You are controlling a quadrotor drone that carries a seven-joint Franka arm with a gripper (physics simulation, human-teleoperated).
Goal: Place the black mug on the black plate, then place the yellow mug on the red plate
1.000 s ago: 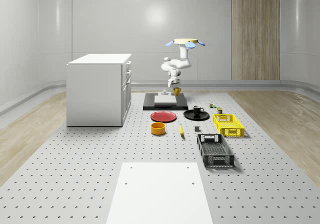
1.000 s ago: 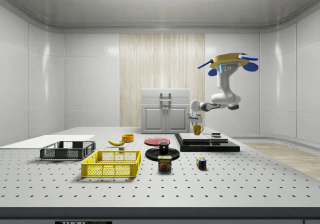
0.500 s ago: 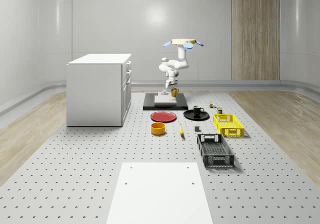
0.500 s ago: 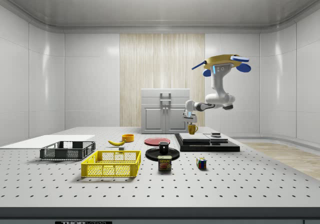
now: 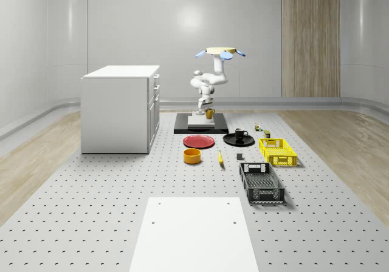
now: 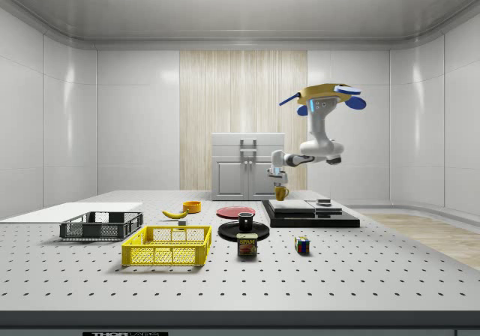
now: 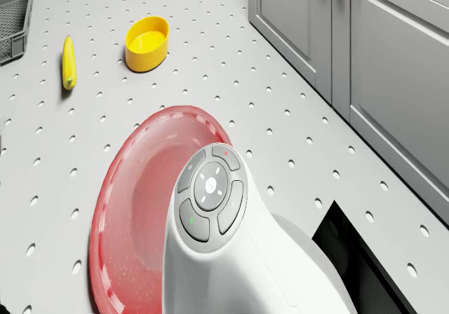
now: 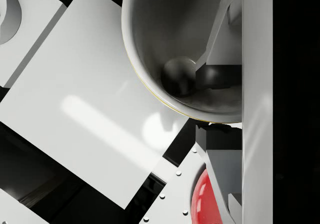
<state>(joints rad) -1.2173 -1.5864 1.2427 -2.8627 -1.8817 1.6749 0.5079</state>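
Fingers (image 6: pixel 278 180) clenched on the yellow mug (image 6: pixel 281 193), hanging over the white slab's (image 5: pixel 200 121) edge under the hovering drone (image 6: pixel 322 93); red plate (image 5: pixel 199 141) lies lower, toward the desk (image 5: pixel 91 193) front.

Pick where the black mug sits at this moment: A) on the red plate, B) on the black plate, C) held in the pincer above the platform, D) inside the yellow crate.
B: the black mug stands on the round black plate, while the pincer carries the yellow mug over the black platform.
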